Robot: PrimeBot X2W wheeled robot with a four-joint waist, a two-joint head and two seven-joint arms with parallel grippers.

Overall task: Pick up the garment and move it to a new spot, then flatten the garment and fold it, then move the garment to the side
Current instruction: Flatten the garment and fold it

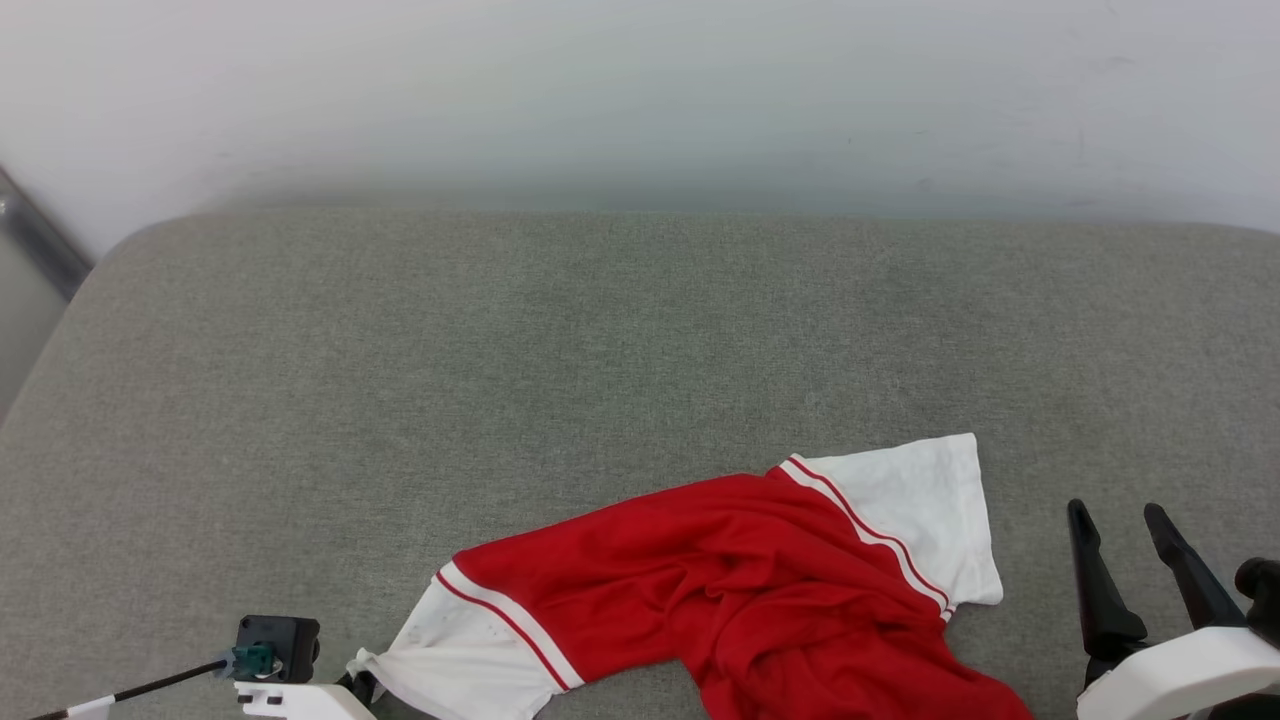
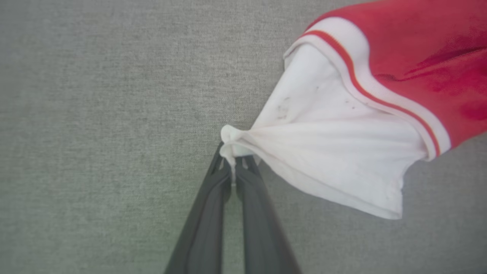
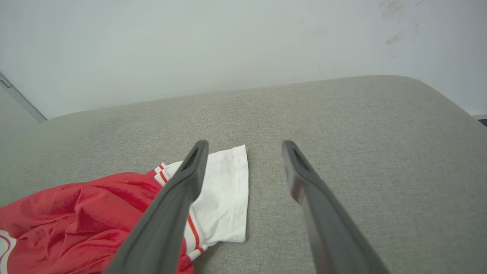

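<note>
The garment (image 1: 740, 590), a red shirt with white striped sleeves, lies crumpled at the near edge of the grey cushioned surface (image 1: 560, 340). My left gripper (image 2: 233, 160) is shut on the bunched hem of the garment's (image 2: 342, 125) white left sleeve, pulling the cloth taut; in the head view that gripper (image 1: 358, 682) sits at the bottom left. My right gripper (image 1: 1118, 515) stands open at the lower right, just right of the other white sleeve (image 1: 930, 510). Along the right wrist view, its fingers (image 3: 190, 171) are spread wide to the right of the garment (image 3: 76, 217) with nothing between them.
A pale wall (image 1: 640, 90) rises behind the surface. The surface's left corner rounds off near a dark strip (image 1: 40, 240). Bare grey fabric stretches across the middle and far side.
</note>
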